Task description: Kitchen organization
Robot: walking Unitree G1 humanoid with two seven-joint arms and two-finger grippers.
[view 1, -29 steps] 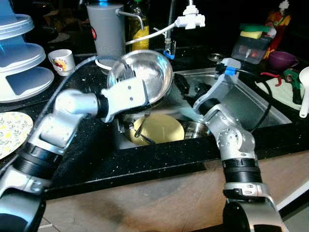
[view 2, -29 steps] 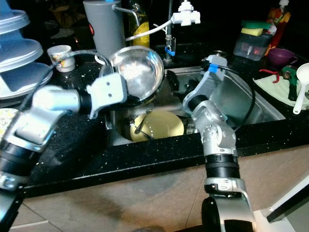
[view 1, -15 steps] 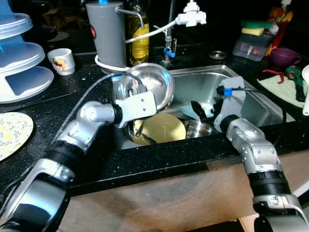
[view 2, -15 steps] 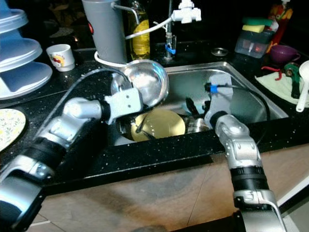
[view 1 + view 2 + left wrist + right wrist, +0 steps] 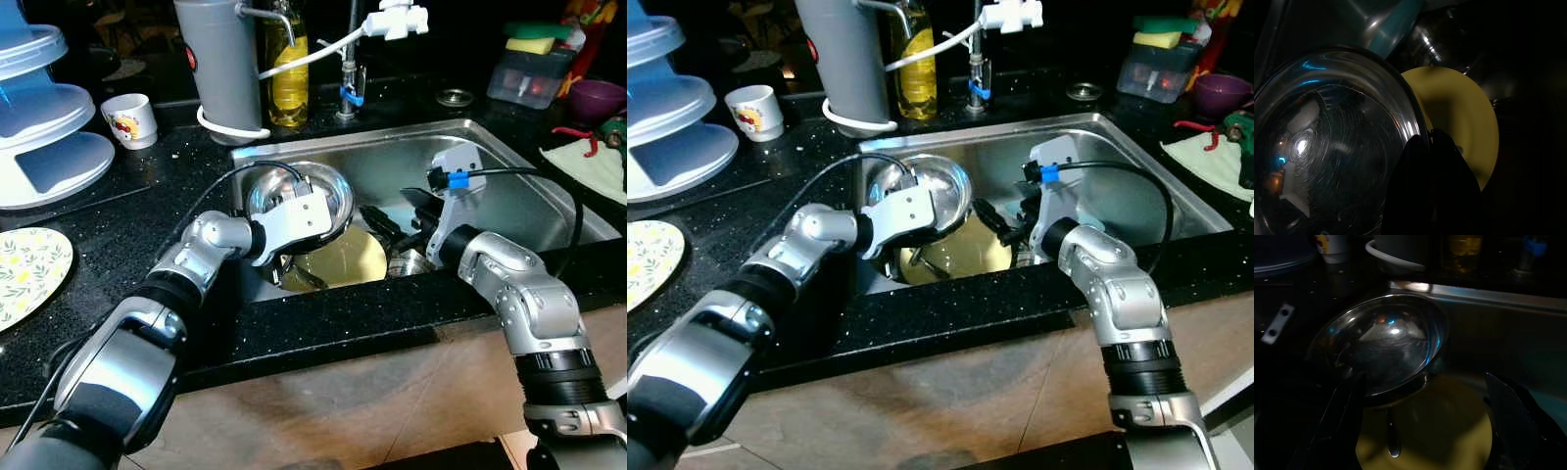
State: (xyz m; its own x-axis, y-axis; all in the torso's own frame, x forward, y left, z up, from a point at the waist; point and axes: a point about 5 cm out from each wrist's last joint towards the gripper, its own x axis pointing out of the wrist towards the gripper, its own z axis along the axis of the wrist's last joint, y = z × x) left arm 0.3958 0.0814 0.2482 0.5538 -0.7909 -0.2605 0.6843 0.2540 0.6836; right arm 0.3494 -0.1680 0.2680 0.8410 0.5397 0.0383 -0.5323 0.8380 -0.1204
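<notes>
A shiny steel bowl (image 5: pixel 315 188) hangs tilted inside the sink (image 5: pixel 509 201), over its left end. My left gripper (image 5: pixel 1426 147) is shut on the bowl's rim. Under the bowl a yellow plate (image 5: pixel 345 264) lies in the sink with a utensil (image 5: pixel 1393 443) on it. My right gripper (image 5: pixel 1005 217) is down in the sink to the right of the bowl, open with its fingers (image 5: pixel 1337 418) spread wide and nothing between them. In the right wrist view the bowl (image 5: pixel 1386 347) sits just ahead, above the yellow plate (image 5: pixel 1449 431).
A small steel bowl (image 5: pixel 407 264) lies in the sink beside the plate. On the black counter stand a grey canister (image 5: pixel 220 59), an oil bottle (image 5: pixel 284 69), a cup (image 5: pixel 130 119), stacked blue-white containers (image 5: pixel 44 127) and a floral plate (image 5: pixel 29 269). A sponge box (image 5: pixel 534 73) is at the back right.
My left gripper has lowered the steel bowl from above the counter's edge down into the sink. The right arm has swung back and its gripper now sits lower in the sink.
</notes>
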